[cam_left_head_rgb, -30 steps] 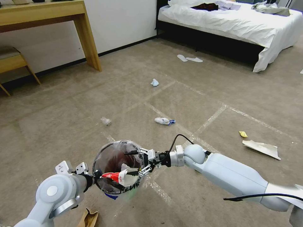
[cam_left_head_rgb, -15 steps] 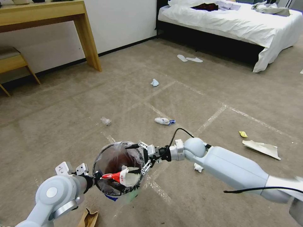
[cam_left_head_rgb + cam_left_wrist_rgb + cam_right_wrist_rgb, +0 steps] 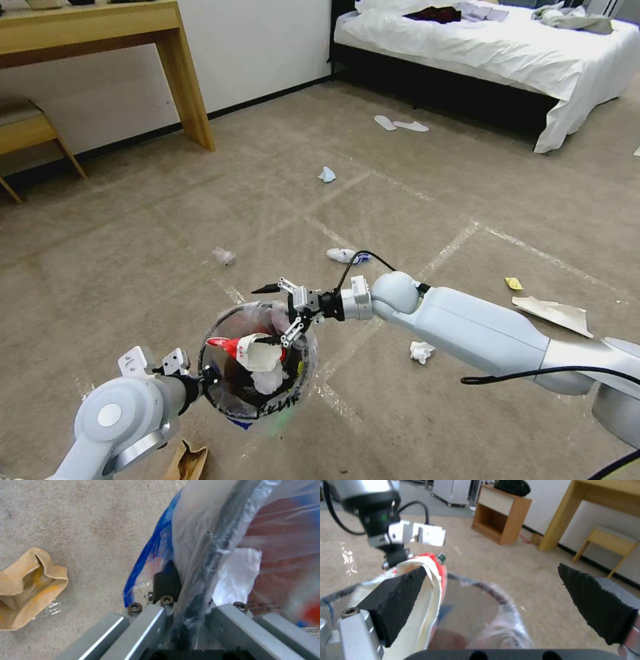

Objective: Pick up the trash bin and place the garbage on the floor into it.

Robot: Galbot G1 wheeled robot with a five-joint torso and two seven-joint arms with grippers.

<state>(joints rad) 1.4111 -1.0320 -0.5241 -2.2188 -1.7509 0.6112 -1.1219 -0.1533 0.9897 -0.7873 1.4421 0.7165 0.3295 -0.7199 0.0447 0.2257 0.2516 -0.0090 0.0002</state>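
A beige-brown carpeted floor (image 3: 133,267), crossed by shiny tape lines, runs from the robot out to a white bed (image 3: 507,47) and a wooden table (image 3: 100,27) against the wall. The trash bin (image 3: 257,363) hangs above the carpet close in front of the robot, its clear liner crinkled over the rim. The left gripper (image 3: 200,380) is clamped on the bin's rim on its left side; in the left wrist view its fingers (image 3: 166,585) pinch the rim and liner between them. Inside the bin lie a red-and-white wrapper (image 3: 243,350) and a crumpled white tissue (image 3: 270,380). The right gripper (image 3: 270,313) hovers over the far edge of the bin with its jaws spread wide and nothing between them; in the right wrist view one pad (image 3: 400,600) sits right beside the wrapper. Just below the bin on the carpet, beside the left arm, lies a torn brown cardboard piece (image 3: 187,461). To the bin's right, a white tissue (image 3: 420,351) lies under the right arm. Beyond the bin are a small clear scrap (image 3: 223,255), a white-and-blue wad (image 3: 343,255) and a pale blue tissue (image 3: 327,175). Well to the bin's right lie a yellow scrap (image 3: 513,283) and a large paper piece (image 3: 553,313).
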